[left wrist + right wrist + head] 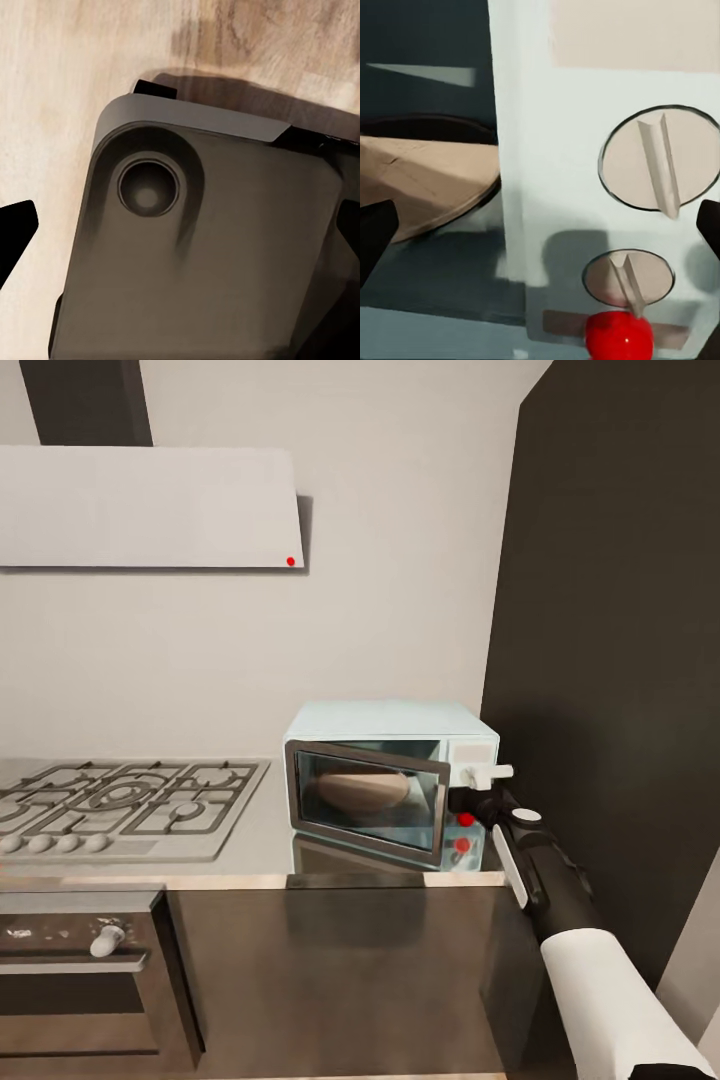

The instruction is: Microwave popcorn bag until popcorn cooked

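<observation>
Grey kitchen counter [250, 840] under all — right hand [540, 232] spread open, empty, at the microwave [390, 722] knobs [649, 165]; left hand's state I cannot tell. Popcorn bag [362, 790] isn't inside, door seemingly ajar — soft, light; grip its rim

The microwave [390, 780] door [365, 800] (ajar) blocks its opening; bare countertop [262, 830] lies beside it.
</observation>
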{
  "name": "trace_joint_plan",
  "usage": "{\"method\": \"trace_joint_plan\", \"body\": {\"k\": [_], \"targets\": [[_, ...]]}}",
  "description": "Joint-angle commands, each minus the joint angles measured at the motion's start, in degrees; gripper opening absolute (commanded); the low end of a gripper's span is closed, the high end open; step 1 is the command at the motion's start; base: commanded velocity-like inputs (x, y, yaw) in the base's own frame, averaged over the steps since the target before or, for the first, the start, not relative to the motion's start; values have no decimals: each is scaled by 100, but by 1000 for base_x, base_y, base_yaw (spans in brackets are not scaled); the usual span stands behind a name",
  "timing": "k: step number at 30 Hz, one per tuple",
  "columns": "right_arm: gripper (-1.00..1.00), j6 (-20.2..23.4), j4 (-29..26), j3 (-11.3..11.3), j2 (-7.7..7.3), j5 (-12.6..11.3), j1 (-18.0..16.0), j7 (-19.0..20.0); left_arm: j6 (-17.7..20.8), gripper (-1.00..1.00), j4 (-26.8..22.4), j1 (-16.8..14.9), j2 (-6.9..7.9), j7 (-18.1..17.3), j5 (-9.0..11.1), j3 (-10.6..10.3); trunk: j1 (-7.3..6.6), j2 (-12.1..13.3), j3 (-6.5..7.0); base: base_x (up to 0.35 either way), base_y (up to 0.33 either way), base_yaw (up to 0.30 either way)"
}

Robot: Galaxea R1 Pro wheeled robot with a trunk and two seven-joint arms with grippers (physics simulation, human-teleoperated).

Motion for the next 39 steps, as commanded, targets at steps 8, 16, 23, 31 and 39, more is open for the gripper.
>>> {"method": "trace_joint_plan", "body": {"k": [8, 16, 23, 31, 39], "targets": [[100, 51, -11, 2, -243, 79, -3, 881, -12, 100, -9, 2, 3, -1, 21, 13, 0, -3, -6, 0, 0, 0], [100, 85, -17, 34, -203, 82, -3, 1371, -18, 100, -3, 3, 4, -1, 15, 5, 0, -3, -6, -6, 2, 0], [100, 90, -17, 33, -212, 80, -3, 1387, -15, 100, -3, 2, -5, -1, 29, 18, 0, -3, -6, -236, 116, 0], [100, 127, 113, -95, -257, 151, -3, 1276, -15, 100, -3, 3, 2, -1, 21, 27, 0, -3, -6, -145, 71, 0], [100, 134, 236, 5, -193, 158, -3, 1281, -14, 100, -3, 3, -12, -1, 21, 34, 0, -3, -6, -40, 33, 0]]}}
